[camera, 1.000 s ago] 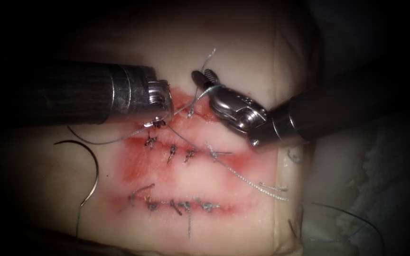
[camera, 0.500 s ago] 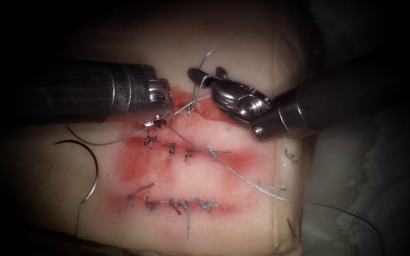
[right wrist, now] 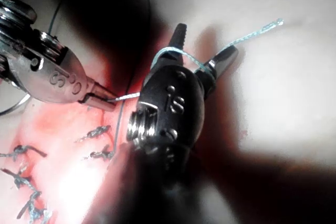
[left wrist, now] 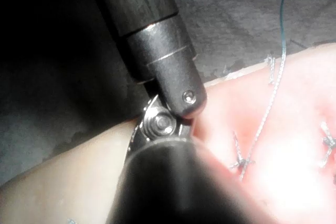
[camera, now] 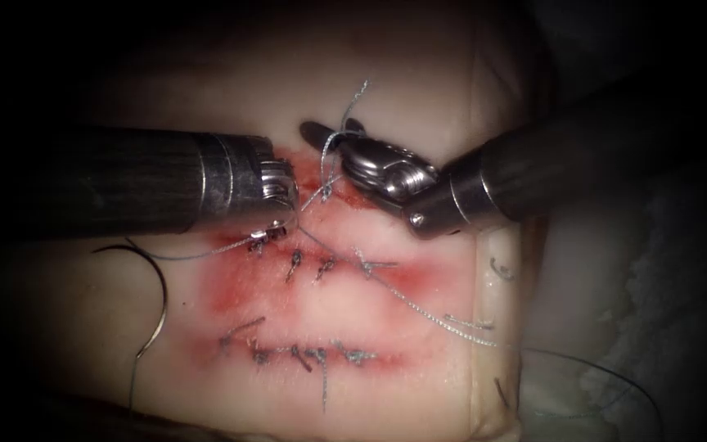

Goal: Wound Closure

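I have the left tool (camera: 276, 232) pinched shut on the thread (camera: 419, 304) by the nine o'clock end of the middle cut; in the right wrist view its tapered jaws (right wrist: 102, 98) are closed over a short bright strand. My right tool (camera: 329, 131) has its jaws parted, with a loop of thread draped round them and the frayed free end (camera: 359, 92) sticking out toward twelve o'clock. The right wrist view shows the same loop lying across the open jaws (right wrist: 202, 51), not clamped.

Over the last second the right tool has swung toward nine o'clock and risen a little, carrying the loop along, while the left tool dipped slightly toward six o'clock. I judge a throw is being set up over the right tool.

The curved needle (camera: 157, 295) lies free on the tissue (camera: 419, 106) at eight o'clock, left of the cuts, held by neither tool, its thread trailing off toward six.
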Motion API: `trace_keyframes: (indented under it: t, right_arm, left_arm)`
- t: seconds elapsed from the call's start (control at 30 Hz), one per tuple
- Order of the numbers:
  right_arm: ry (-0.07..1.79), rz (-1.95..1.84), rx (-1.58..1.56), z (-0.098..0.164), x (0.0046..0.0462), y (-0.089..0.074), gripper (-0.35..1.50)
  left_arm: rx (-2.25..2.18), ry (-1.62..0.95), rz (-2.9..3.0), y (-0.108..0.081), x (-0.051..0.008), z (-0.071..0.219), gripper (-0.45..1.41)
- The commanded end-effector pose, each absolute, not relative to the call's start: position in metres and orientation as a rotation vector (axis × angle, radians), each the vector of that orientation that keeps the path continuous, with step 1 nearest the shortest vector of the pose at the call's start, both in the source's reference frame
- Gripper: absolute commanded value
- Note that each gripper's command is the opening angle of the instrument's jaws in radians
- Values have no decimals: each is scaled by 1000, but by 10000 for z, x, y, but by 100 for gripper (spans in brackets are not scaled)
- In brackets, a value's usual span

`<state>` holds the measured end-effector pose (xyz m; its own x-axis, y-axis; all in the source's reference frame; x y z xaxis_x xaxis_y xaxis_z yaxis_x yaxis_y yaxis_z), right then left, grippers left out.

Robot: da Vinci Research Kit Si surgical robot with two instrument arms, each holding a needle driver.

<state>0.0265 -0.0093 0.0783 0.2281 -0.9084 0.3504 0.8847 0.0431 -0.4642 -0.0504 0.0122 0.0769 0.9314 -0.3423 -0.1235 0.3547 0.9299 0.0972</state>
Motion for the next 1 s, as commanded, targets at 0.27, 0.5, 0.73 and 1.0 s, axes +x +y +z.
trace_keyframes:
  t: [0.27,0.5,0.73,1.0]
  right_arm:
    - [40,-1356,-624,798,273,-95,56]
    - [39,-1332,-605,803,273,-91,52]
    - [33,-1313,-597,803,268,-89,4]
    - [55,-1313,-599,799,264,-89,-35]
  left_arm:
    - [125,109,-358,126,-510,771,-45]
    - [127,111,-359,123,-510,769,-45]
    - [134,116,-358,121,-509,769,-45]
    - [138,118,-355,120,-507,770,-45]
